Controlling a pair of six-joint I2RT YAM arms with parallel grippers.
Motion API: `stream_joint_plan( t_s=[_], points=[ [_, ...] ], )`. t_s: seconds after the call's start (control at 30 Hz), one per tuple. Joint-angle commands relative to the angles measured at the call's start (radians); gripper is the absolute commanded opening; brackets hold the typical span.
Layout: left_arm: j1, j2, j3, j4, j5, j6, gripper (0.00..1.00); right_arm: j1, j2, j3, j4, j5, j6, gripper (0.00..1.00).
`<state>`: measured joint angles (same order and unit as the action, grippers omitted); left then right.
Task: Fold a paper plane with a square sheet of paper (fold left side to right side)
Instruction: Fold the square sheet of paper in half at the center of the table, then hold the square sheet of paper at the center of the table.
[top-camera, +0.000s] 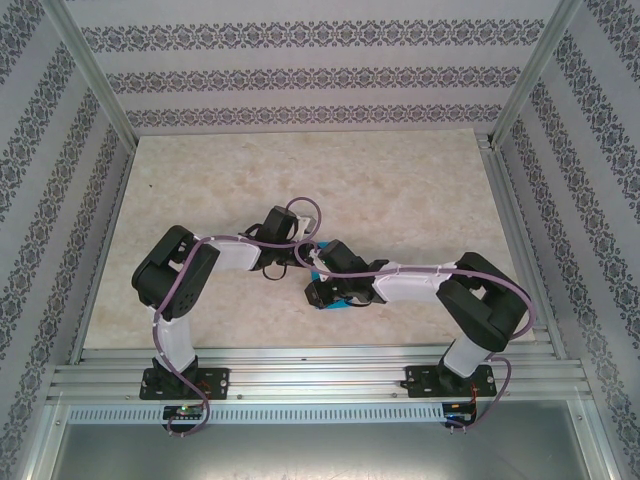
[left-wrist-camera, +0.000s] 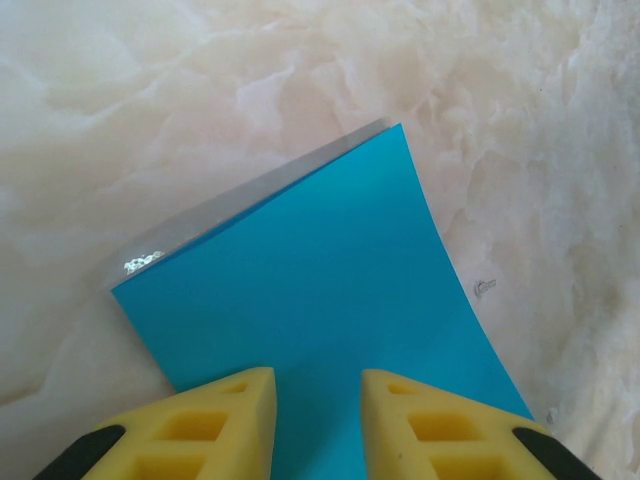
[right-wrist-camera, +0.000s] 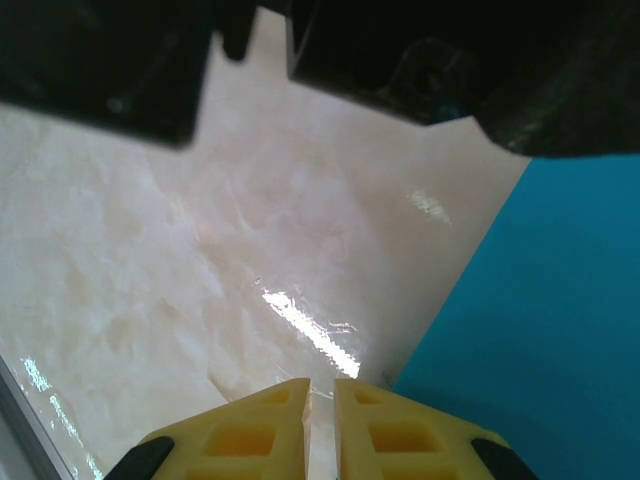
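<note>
**Status: Paper Sheet and Gripper Positions**

The square sheet of paper (left-wrist-camera: 320, 300) is located near the middle of the table (top-camera: 400, 190), where the two arms meet. In the top view only a small cyan patch of it is exposed below the arm hardware. In the left wrist view the sheet is seen as a plain blue surface lying on the pale marbled tabletop. A pale strip is seen along its far edge, and its right edge is curved. No crease can be made out on the visible part.

The left gripper (left-wrist-camera: 318, 385) is positioned over the left side of the sheet. Its yellow fingers (left-wrist-camera: 225, 420) are held apart, and blue paper is seen in the gap between them.

The right gripper (right-wrist-camera: 322, 390) is positioned over bare table, just beside one edge of the sheet. Its jaws are drawn almost together, so that only a thin slit is left. Table surface is seen through that slit, and nothing is seen clamped. Black arm hardware (right-wrist-camera: 430, 60) is seen across the top of the right wrist view.

The table is enclosed by patterned walls (top-camera: 300, 80) and an aluminium rail (top-camera: 320, 365) at the near edge.
</note>
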<state>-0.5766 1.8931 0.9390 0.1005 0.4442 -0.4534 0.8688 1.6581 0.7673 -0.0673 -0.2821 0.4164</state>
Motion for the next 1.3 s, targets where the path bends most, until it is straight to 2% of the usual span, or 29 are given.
stream_joint_plan(
  t_s=[0.0,0.23,0.47,0.87,1.0,1.1,1.2,1.27],
  points=[
    [-0.014,0.066,-0.005,-0.048,-0.080,0.032,0.30,0.010,0.057,-0.011,-0.039,-0.014,0.034,0.15],
    [-0.014,0.072,-0.002,-0.053,-0.088,0.038,0.30,0.027,0.037,-0.095,0.009,-0.017,0.074,0.14],
    [-0.014,0.072,-0.005,-0.061,-0.107,0.042,0.29,0.041,0.014,-0.111,-0.051,-0.012,0.061,0.14],
    [-0.014,0.065,-0.005,-0.071,-0.117,0.048,0.29,0.070,-0.154,-0.184,-0.093,-0.065,0.094,0.14],
    [-0.015,0.053,-0.006,-0.067,-0.107,0.048,0.29,-0.019,-0.284,-0.179,-0.072,-0.116,0.104,0.16],
    [-0.015,0.051,-0.005,-0.063,-0.097,0.044,0.29,-0.108,-0.365,-0.172,-0.029,-0.155,0.115,0.21],
    [-0.017,0.051,0.000,-0.059,-0.094,0.040,0.29,-0.219,-0.355,-0.171,0.062,-0.210,0.145,0.22],
    [-0.019,0.051,0.000,-0.056,-0.092,0.039,0.29,-0.275,-0.306,-0.156,0.101,-0.199,0.160,0.22]
  ],
)
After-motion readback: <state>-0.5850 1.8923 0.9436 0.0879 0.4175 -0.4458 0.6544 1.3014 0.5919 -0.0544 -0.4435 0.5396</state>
